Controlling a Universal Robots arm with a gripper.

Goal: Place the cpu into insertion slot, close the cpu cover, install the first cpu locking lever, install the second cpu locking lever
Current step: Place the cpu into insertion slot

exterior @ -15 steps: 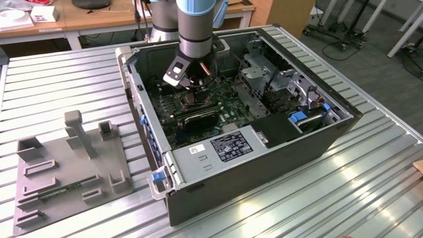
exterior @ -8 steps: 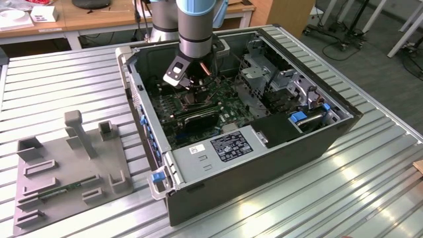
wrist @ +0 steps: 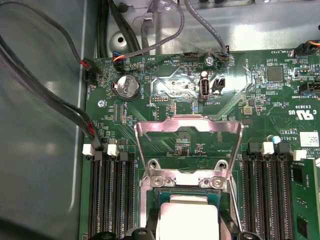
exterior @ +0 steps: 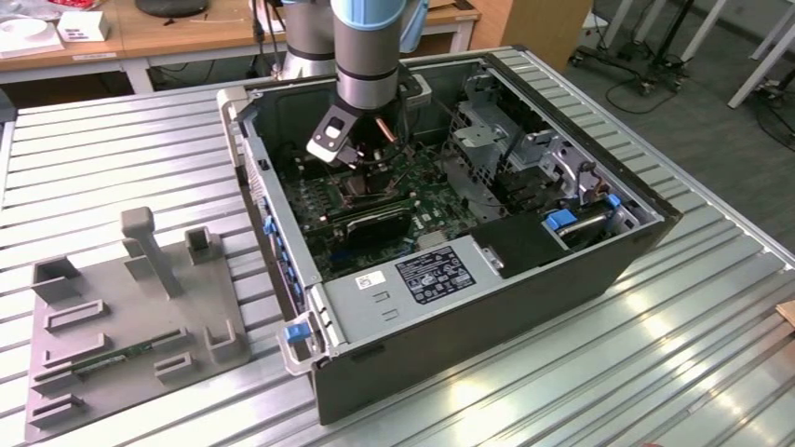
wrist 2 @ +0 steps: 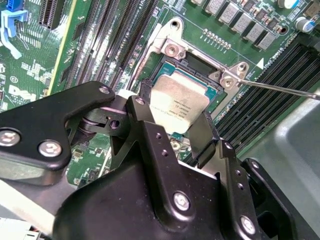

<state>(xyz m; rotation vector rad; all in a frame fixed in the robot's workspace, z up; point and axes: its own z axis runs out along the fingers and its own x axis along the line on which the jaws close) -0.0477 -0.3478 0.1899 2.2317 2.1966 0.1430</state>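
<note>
Arm [exterior: 367, 56]: reached down from above into the open computer case [exterior: 497, 307], which stood on the ribbed metal table [exterior: 646, 372].
Claw [wrist 2: 175, 114]: clamped on the chip [wrist 2: 179, 102], with one black finger [wrist 2: 147, 120] against each of two opposite edges (the second wrist view showed the contact most clearly).
Chip: lay pale metal face up, inside the rim of the socket [wrist 2: 197, 64]. Whether it was fully seated could not be told.
Socket: dark square recess on the green board [wrist: 260, 100], between two banks of long black memory slots [wrist: 107, 195].
Cover [wrist: 187, 125]: was raised off the socket on its hinge and not over the chip. The board showed through its square window in the first wrist view.
Lever [wrist 2: 280, 88]: thin metal rod that ran out from a corner of the socket and crossed above the memory slots. Whether it was hooked could not be told.
Tray [exterior: 125, 307]: grey holder with upright blocks, on the table at the exterior view's left, well apart from the case.
</note>
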